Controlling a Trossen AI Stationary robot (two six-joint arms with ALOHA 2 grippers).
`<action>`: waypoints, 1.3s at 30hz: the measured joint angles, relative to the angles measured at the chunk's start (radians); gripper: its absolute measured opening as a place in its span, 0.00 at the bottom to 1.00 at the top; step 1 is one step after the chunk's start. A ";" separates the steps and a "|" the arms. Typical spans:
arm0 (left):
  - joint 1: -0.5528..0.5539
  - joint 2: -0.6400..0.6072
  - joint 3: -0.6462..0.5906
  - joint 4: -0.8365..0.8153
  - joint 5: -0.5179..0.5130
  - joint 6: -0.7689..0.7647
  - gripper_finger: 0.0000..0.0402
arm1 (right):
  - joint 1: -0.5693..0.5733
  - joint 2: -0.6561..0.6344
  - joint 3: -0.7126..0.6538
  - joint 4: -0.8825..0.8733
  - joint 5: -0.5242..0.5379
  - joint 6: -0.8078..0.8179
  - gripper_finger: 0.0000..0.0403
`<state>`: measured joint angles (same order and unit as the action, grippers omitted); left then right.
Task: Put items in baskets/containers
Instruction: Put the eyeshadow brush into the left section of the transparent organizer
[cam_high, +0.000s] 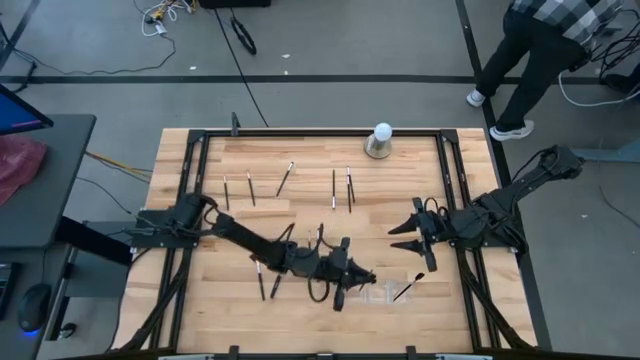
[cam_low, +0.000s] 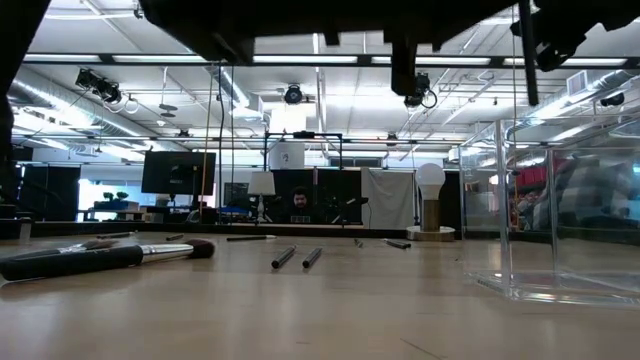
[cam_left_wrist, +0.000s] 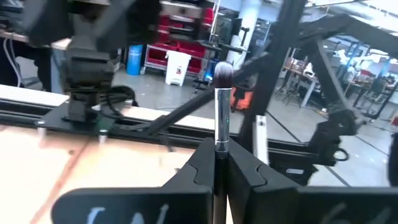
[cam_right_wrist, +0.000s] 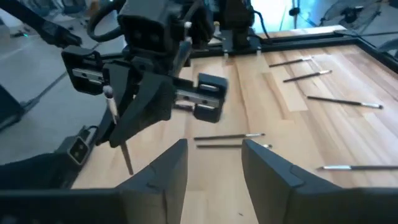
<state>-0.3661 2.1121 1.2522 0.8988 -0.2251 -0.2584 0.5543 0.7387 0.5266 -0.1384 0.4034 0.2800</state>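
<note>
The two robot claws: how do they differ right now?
The left gripper is clamped shut on a makeup brush; the right gripper stands open and empty. The left reaches near the clear tray at the table's front; the right hangs farther back. Both are dark, two-fingered.

High view: straight down over whole wooden table (cam_high: 300, 170), both arms. Low view: tabletop height, level across table into room, clear tray (cam_low: 560, 210) close. Left wrist view: along held brush (cam_left_wrist: 221, 106). Right wrist view: across table toward left gripper (cam_right_wrist: 134, 118). All share tabletop.
</note>
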 joint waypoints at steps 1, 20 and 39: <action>-0.012 0.000 0.000 -0.006 -0.020 0.001 0.04 | 0.007 0.000 0.000 0.012 0.000 0.000 0.39; -0.042 0.121 0.005 0.115 -0.262 -0.077 0.06 | 0.059 -0.001 0.000 0.040 -0.072 -0.081 0.39; -0.041 0.127 0.005 -0.065 -0.241 -0.177 0.26 | 0.059 -0.002 0.000 0.016 -0.083 -0.079 0.39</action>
<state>-0.4068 2.2391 1.2575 0.8337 -0.4659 -0.4358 0.6136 0.7372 0.5262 -0.1219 0.3206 0.2012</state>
